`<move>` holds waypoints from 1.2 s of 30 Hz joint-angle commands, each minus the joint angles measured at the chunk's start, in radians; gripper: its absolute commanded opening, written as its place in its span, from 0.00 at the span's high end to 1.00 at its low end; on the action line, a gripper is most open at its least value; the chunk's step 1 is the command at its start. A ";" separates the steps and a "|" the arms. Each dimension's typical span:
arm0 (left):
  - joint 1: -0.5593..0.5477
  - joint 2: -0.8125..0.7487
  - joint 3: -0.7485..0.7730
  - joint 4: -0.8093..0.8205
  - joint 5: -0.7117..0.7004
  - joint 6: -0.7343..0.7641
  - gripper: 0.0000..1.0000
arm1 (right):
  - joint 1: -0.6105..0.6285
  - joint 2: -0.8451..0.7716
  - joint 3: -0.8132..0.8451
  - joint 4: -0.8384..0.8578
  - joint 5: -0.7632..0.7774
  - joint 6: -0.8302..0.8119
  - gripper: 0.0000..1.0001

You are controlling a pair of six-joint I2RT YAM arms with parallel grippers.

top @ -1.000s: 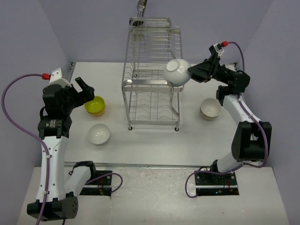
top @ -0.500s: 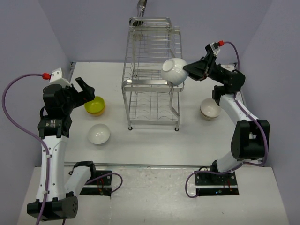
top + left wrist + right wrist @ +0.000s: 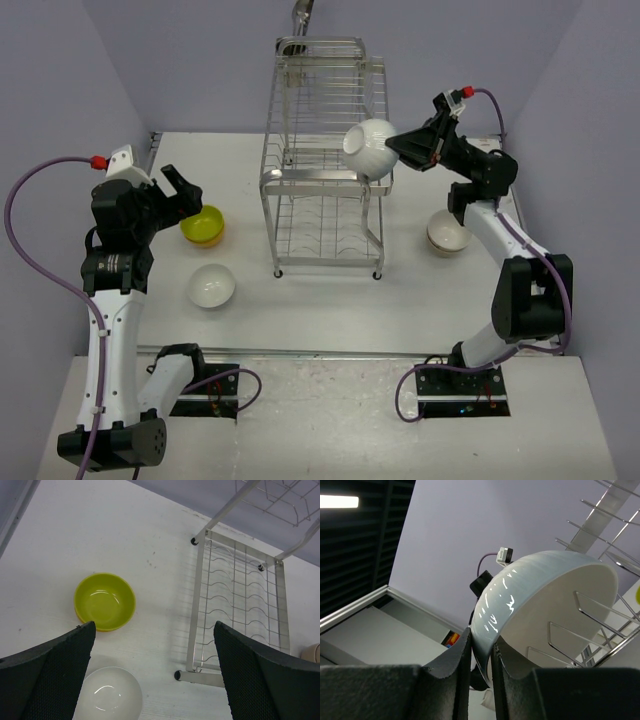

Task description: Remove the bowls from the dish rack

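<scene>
White tabletop (image 3: 330, 310) carried one chrome dish rack (image 3: 322, 178) at its far middle. We counted one tipped white bowl (image 3: 370, 148) at the right of the rack's upper tier, its rim pinched between the right fingers (image 3: 455, 665). Left of the rack, one lime bowl (image 3: 105, 601) sat nested in one orange-yellow bowl (image 3: 207, 241), with one near white bowl (image 3: 212, 286) beside them. We could not count the right stack (image 3: 448, 233). The left fingers (image 3: 50, 680) gaped wide, grasping nothing.

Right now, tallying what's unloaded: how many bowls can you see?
5: white bowl in the right gripper at the rack; green bowl nested in orange bowl; second white bowl beside them; last bowl on the right, possibly stacked.
</scene>
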 commanded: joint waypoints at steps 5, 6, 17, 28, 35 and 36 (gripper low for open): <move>-0.002 -0.002 0.033 0.018 0.007 0.037 0.00 | 0.025 0.026 0.055 0.319 0.072 0.154 0.97; -0.002 -0.001 0.036 0.015 0.004 0.037 0.00 | 0.033 0.030 0.060 0.319 0.075 0.154 0.99; -0.002 -0.007 0.075 -0.004 -0.048 0.020 0.00 | 0.089 0.055 0.147 0.319 0.123 0.160 1.00; -0.002 -0.014 0.107 -0.031 -0.082 0.011 0.00 | 0.129 0.067 0.339 0.221 0.091 0.132 1.00; -0.002 0.042 0.364 -0.160 -0.076 0.002 0.00 | 0.234 0.035 0.682 -0.364 -0.140 -0.294 1.00; -0.002 0.045 0.395 -0.174 -0.065 0.003 0.00 | 0.279 0.009 0.721 -0.522 -0.150 -0.434 1.00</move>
